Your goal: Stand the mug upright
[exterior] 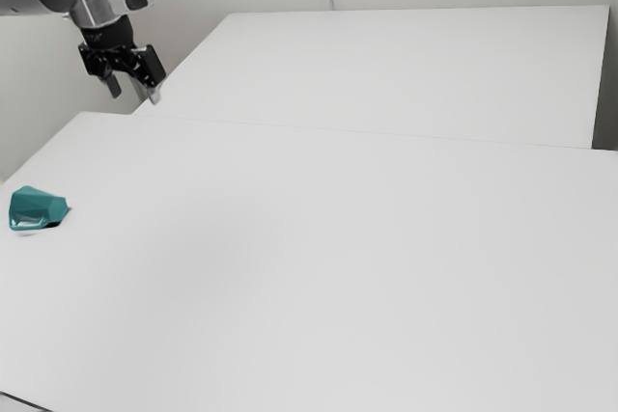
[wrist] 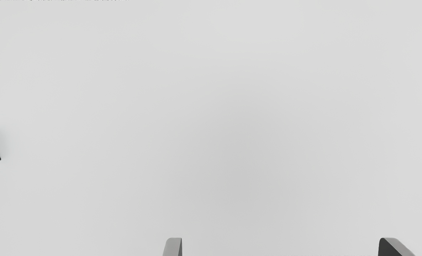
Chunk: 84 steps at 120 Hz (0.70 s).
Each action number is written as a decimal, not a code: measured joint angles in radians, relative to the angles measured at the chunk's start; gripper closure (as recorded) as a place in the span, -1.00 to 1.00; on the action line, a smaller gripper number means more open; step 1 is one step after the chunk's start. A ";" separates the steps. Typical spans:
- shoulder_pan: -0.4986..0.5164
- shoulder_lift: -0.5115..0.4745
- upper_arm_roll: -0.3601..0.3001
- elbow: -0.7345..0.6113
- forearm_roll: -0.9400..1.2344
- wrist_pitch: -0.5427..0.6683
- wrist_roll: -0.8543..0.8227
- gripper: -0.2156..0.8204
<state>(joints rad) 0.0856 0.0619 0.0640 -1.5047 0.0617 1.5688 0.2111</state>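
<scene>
Hovers with gripper spread and empty at the exterior view's ten o'clock; stands well apart from teal mug, lying sideways on table at nine o'clock; appears at approach stage; needs next to reach, grasp, then upright it.
</scene>
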 joint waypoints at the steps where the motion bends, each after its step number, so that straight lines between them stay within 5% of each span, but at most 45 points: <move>1: -0.001 -0.001 0.001 -0.001 0.000 0.001 0.001 -0.58; 29: -0.045 -0.040 0.083 -0.053 -0.014 0.029 0.030 -0.58; 48: -0.051 -0.118 0.158 -0.244 -0.048 0.111 0.045 -0.58; 65: 0.233 -0.141 0.153 -0.370 -0.140 0.224 0.081 -0.58; 84: 0.535 -0.149 0.059 -0.457 -0.266 0.345 0.157 -0.58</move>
<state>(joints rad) 0.6208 -0.0869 0.1228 -1.9618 -0.2047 1.9136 0.3680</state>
